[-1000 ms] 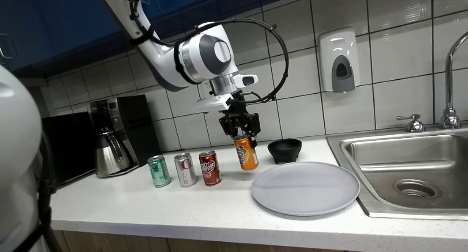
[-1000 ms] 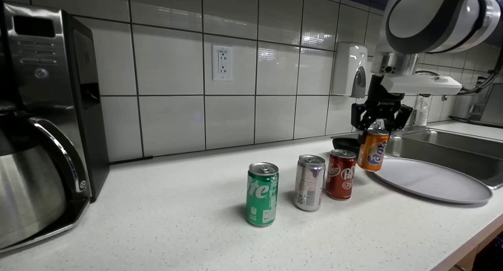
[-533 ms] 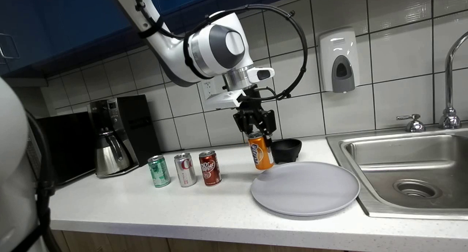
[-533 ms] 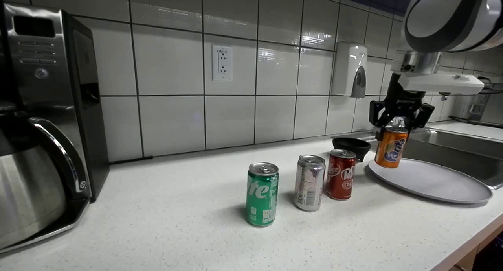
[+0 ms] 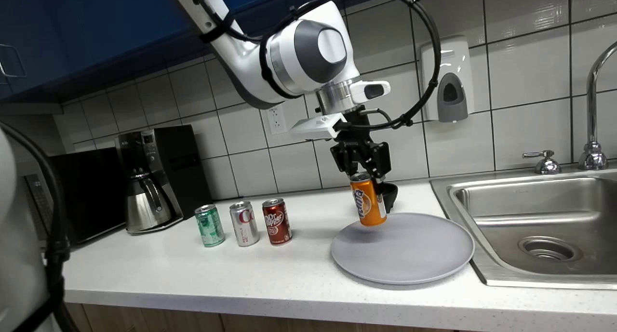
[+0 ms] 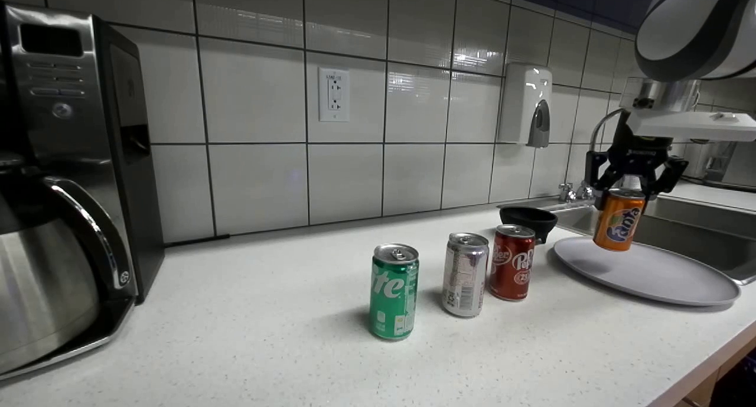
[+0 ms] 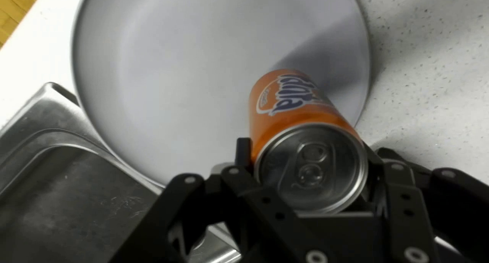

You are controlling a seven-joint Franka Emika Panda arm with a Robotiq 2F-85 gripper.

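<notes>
Fanta (image 5: 368, 203), clamped in the half-spread gripper (image 6: 623, 199), hangs above the plate (image 5: 409, 258). In an exterior view the gripper has the bowl (image 5: 389, 197) behind it; left of it, Dr Pepper (image 5: 277, 222), silver can (image 5: 245, 224) and green can (image 5: 209, 226); right, the sink (image 5: 530, 197).

There's a coffee maker (image 5: 168, 173) with a steel carafe (image 5: 140, 207) parked next to a microwave (image 5: 89, 197), blue cabinets (image 5: 96, 28) up top, an outlet (image 6: 334, 95) and soap dispenser (image 6: 521, 107) stuck on the tile wall (image 6: 254, 91), plus a steel sink (image 5: 540, 216) with a chrome faucet (image 5: 592, 110).
</notes>
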